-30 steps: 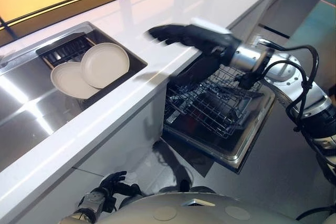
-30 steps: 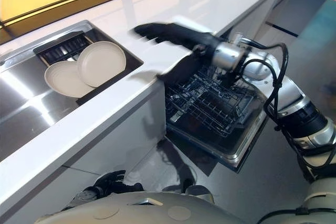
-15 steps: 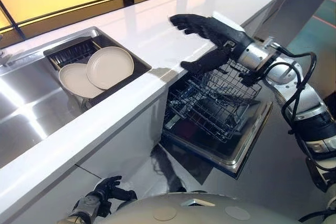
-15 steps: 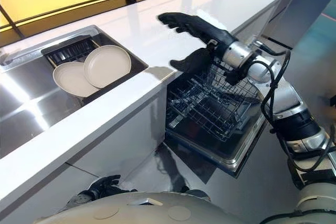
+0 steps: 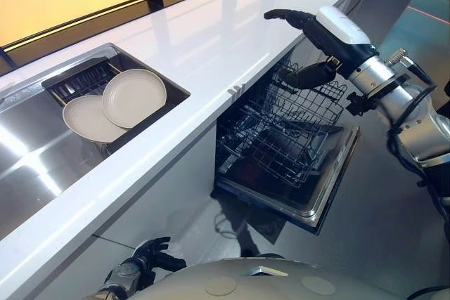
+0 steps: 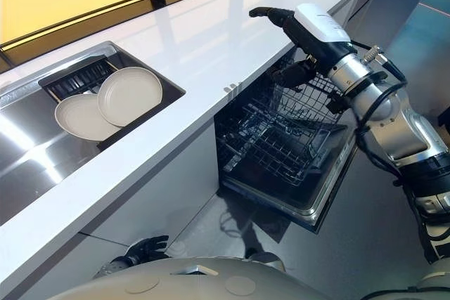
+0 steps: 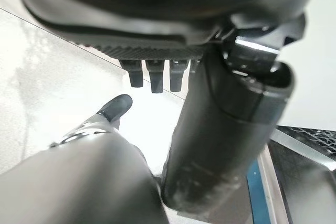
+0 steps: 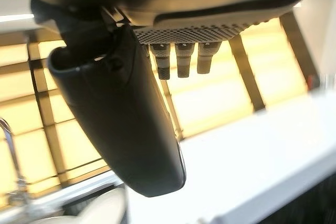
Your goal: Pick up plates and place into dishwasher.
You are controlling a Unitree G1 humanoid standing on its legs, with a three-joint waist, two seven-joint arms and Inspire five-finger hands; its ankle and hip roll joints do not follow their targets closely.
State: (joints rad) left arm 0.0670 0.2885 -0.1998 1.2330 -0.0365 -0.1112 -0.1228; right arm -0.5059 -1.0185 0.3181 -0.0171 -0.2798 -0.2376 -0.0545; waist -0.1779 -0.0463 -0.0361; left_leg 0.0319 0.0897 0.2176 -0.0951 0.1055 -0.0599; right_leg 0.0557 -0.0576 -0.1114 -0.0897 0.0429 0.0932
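The two round cream plates [image 5: 133, 98] lie overlapping inside the stainless steel sink [image 5: 28, 152], the upper one leaning on the lower, and neither is held. The right hand [image 5: 330, 29] hovers well apart from the sink, out over the near edge of the glossy white countertop [image 5: 232, 26], above the black wire dishwasher rack [image 5: 281, 138]. Its fingers are straight, its thumb is spread away from them, and it grips nothing. The left hand [image 5: 144, 258] hangs low, below the sink and in front of it, loosely relaxed and empty. The likely trouble is the stacked pair. Lifting the top plate by its smooth rim could drag or tip the one beneath, and a weak pinch could let it slip (a hard fall onto steel). A low carry away from the sink could also clip the counter edge or the rack's wires. The right wrist view confirms the bare space between thumb and fingertips [image 8: 178, 64], while the eye views show how far the hand is from the sink.
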